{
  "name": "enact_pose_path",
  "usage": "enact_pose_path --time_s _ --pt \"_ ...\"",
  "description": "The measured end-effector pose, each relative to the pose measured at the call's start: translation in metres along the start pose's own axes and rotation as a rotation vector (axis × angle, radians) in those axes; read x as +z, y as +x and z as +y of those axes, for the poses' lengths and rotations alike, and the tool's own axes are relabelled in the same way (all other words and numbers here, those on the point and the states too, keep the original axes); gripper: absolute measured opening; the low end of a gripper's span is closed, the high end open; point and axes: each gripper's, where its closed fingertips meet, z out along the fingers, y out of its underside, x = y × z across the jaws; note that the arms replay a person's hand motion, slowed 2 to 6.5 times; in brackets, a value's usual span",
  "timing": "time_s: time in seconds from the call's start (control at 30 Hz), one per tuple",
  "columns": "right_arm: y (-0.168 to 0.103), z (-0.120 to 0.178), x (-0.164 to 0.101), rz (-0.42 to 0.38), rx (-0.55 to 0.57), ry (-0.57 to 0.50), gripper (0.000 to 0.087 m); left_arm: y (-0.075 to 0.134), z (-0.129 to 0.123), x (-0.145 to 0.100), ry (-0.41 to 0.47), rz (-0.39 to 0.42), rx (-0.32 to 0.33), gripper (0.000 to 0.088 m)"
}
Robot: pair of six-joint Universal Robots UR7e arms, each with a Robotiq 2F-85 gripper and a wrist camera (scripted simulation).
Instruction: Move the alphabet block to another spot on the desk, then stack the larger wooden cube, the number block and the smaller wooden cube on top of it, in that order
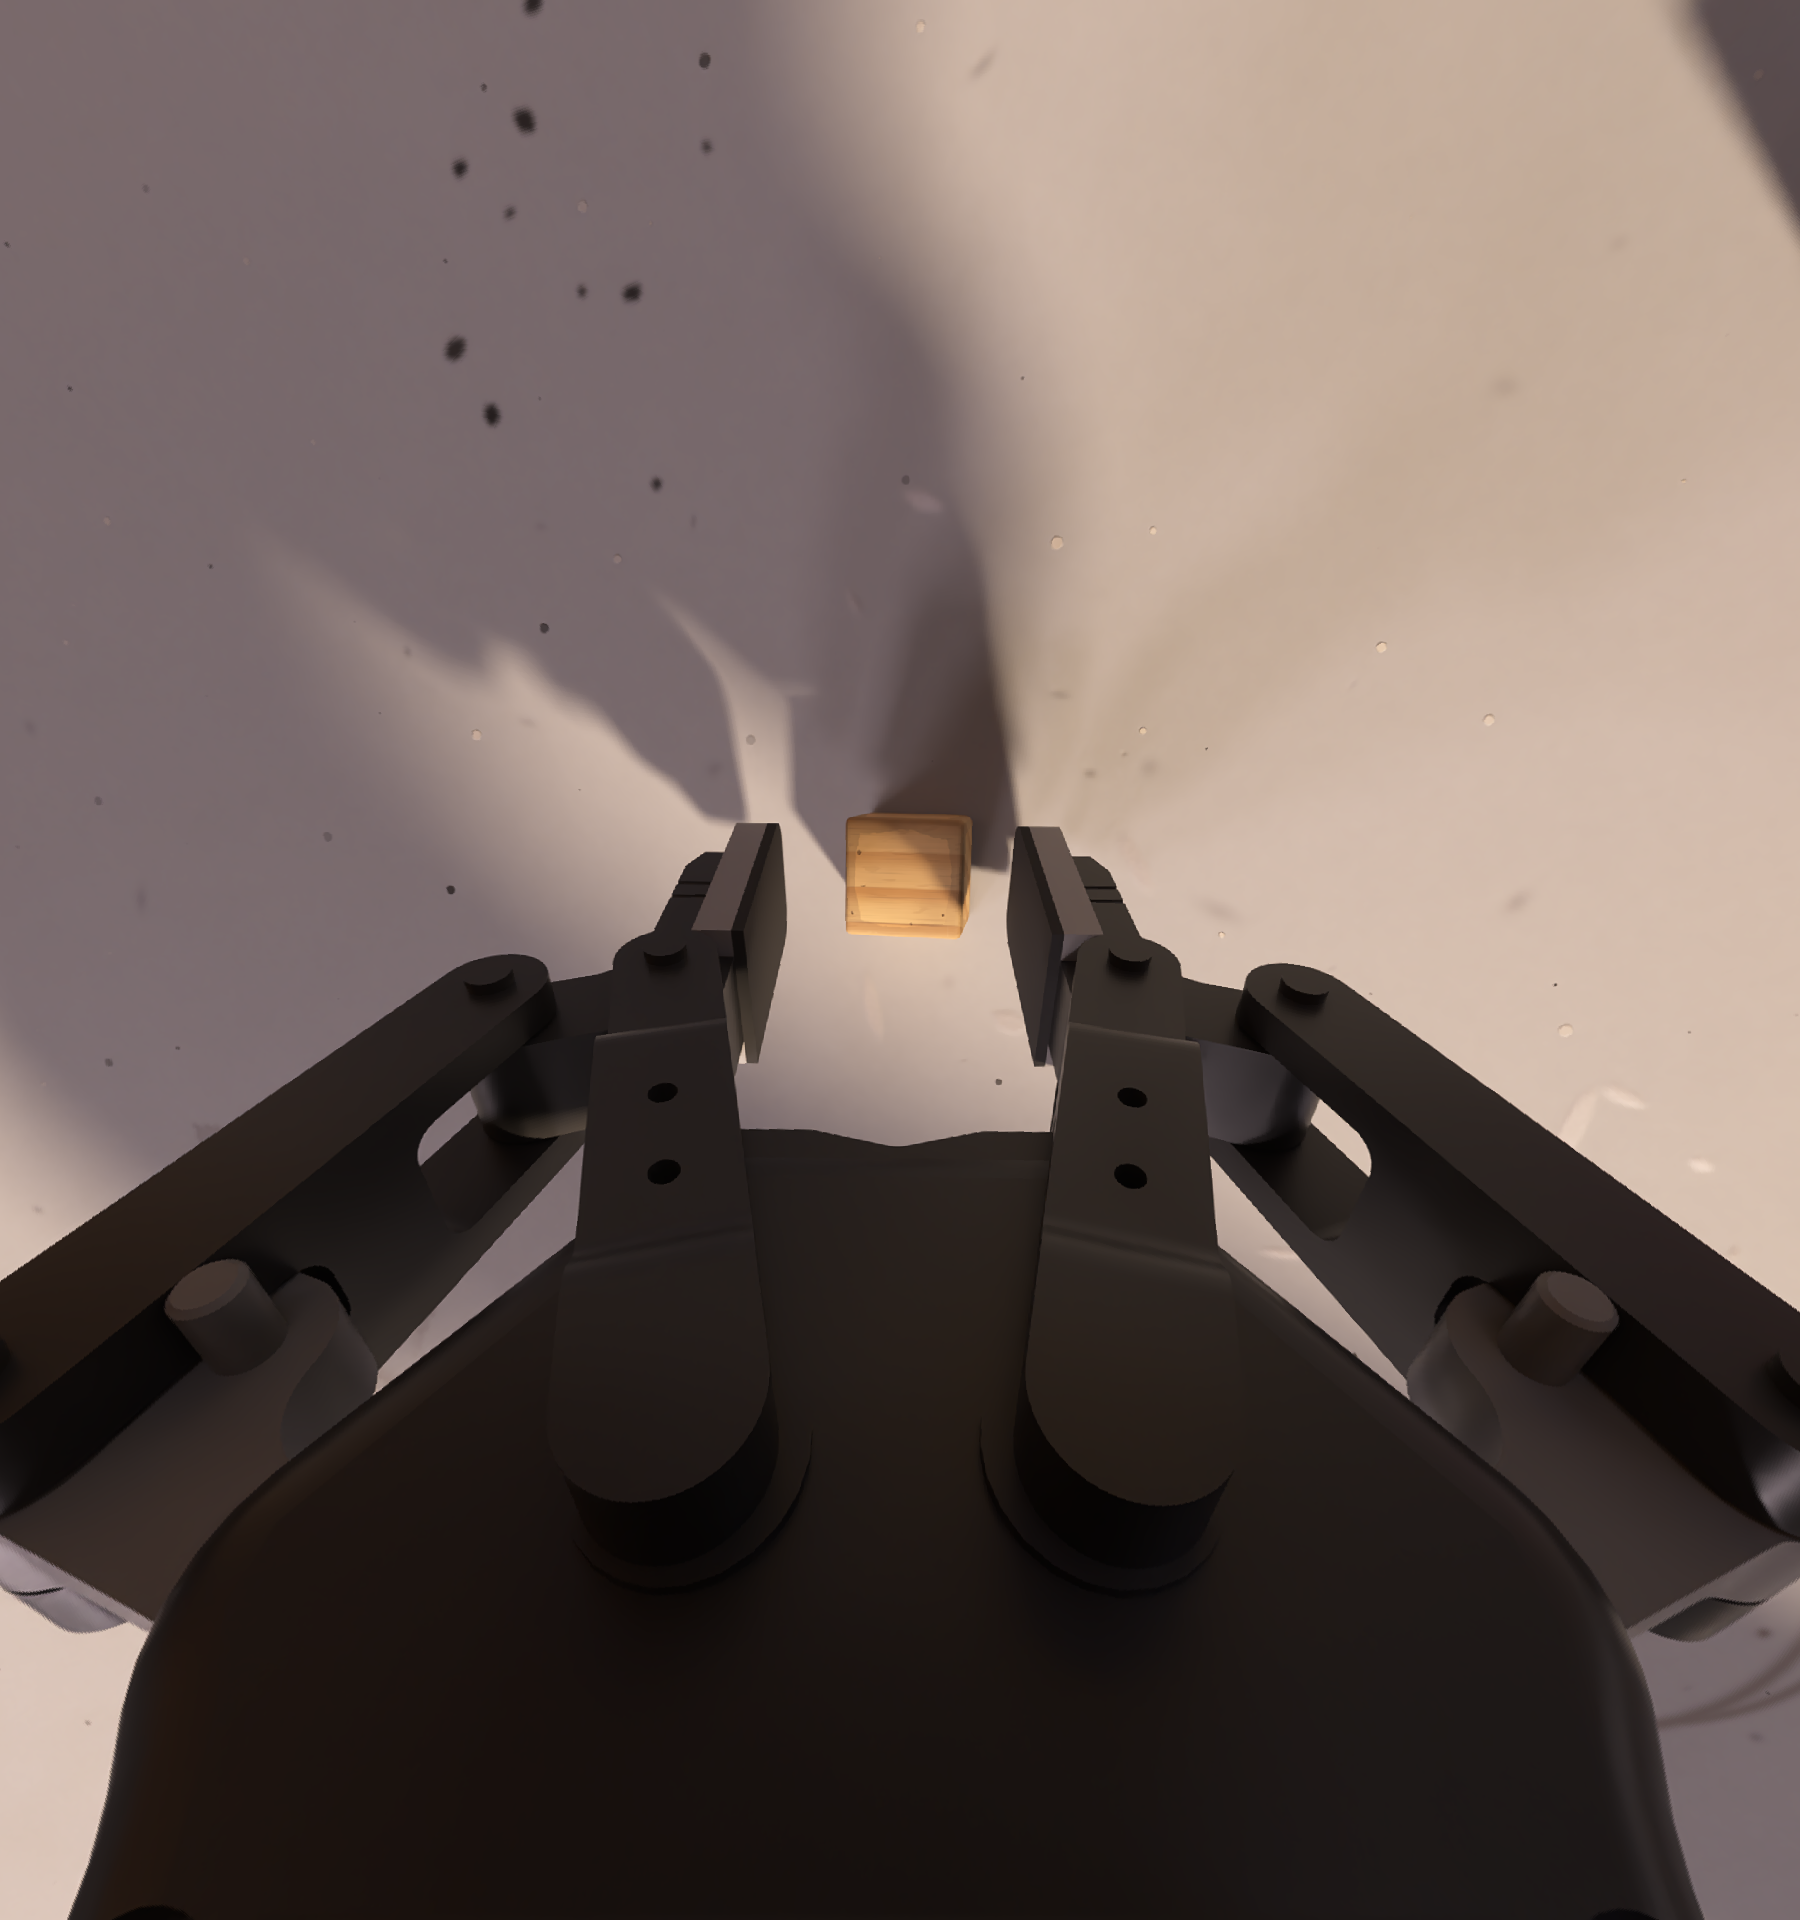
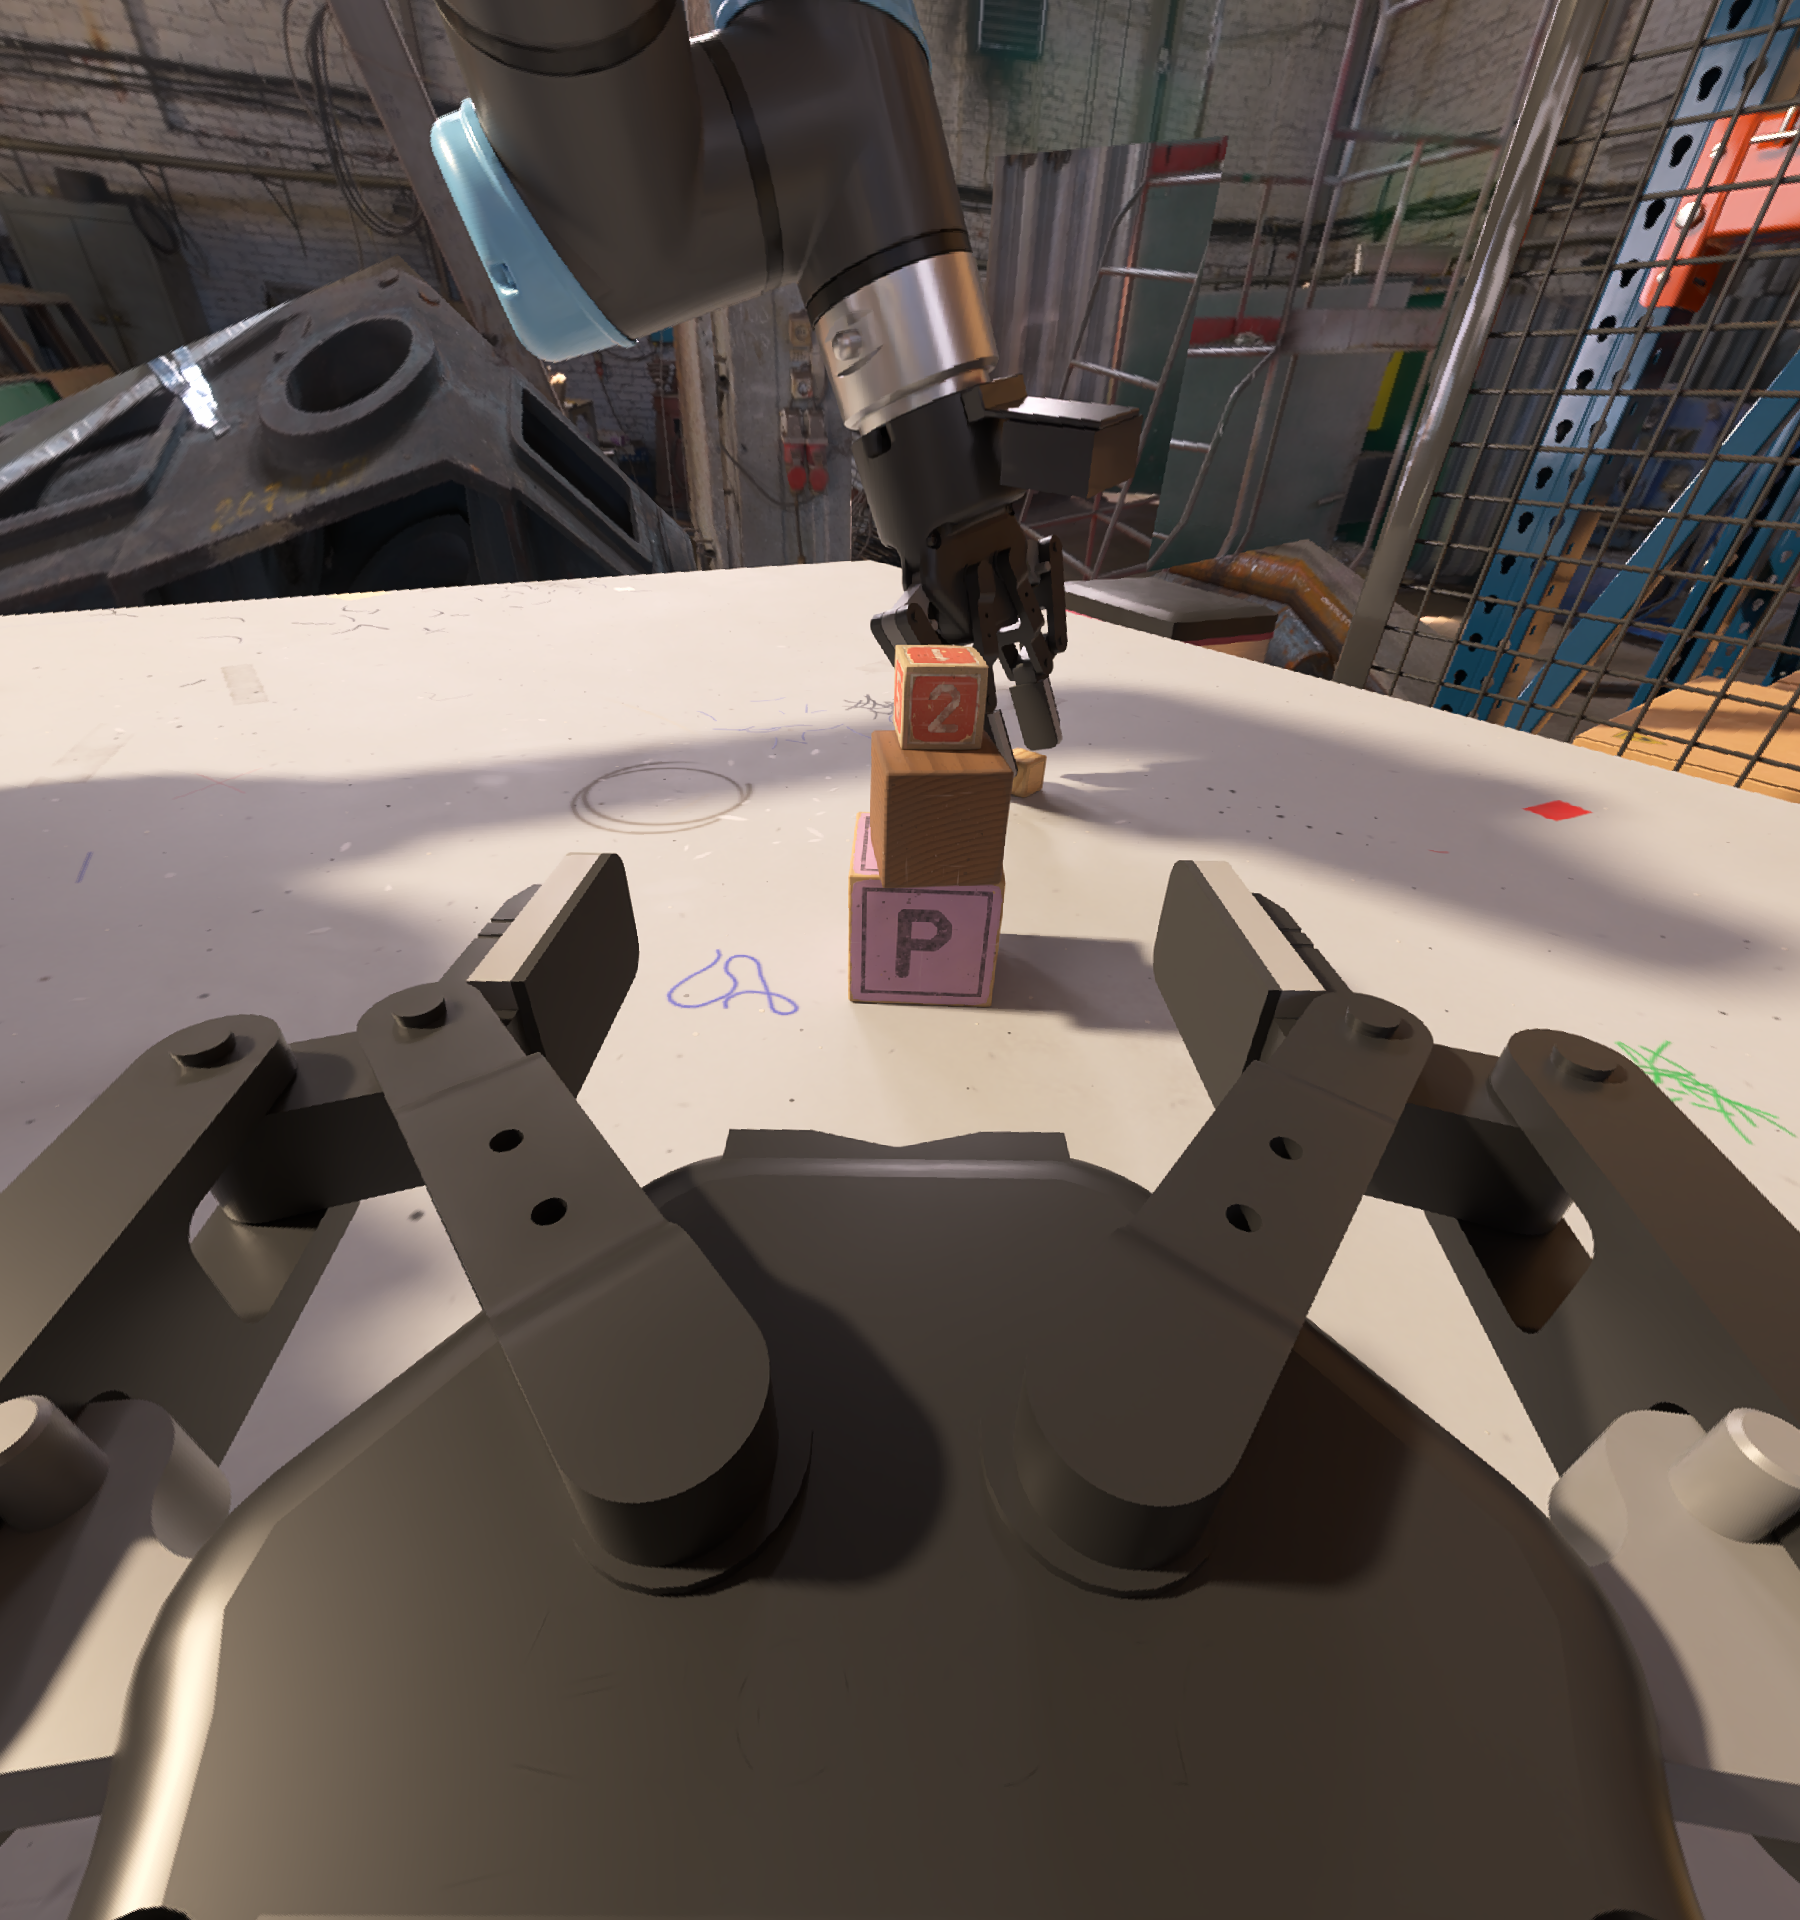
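In the right wrist view a pink alphabet block point(image 2: 924, 943) stands on the desk point(image 2: 356, 935). The larger wooden cube point(image 2: 940, 821) sits on it, and the red number block point(image 2: 940, 696) sits on that. The smaller wooden cube point(image 1: 906, 879) lies on the desk between the fingertips of my left gripper point(image 1: 896, 883), which is open just above it. In the right wrist view that cube point(image 2: 1029, 771) peeks out behind the stack, under the left gripper point(image 2: 1015, 717). My right gripper point(image 2: 896, 935) is open and empty, short of the stack.
The left arm point(image 2: 719, 156) reaches down over the far side of the desk. Pen scribbles, a drawn circle point(image 2: 662, 798) and a red mark point(image 2: 1557, 810) lie on the desk. The desk's far edge point(image 2: 563, 582) borders workshop clutter and a wire fence point(image 2: 1602, 416).
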Motion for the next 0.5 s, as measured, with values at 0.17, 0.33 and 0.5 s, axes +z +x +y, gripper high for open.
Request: enact_pose_path --time_s 0.17,0.33,0.5 --pt "-0.0001 -0.0001 -0.0001 -0.001 0.0 0.001 0.0854 0.0015 0.0014 0.003 -0.007 0.012 -0.003 0.0287" --pt "-0.0004 -0.0003 -0.0001 -0.002 -0.002 0.002 0.0854 0.0032 0.0021 0.0022 -0.003 0.023 -0.004 0.0217" --pt "-0.0009 -0.0002 0.0001 -0.004 -0.005 0.0 0.0854 0.0051 0.0032 -0.003 0.002 0.027 0.0 0.0216"
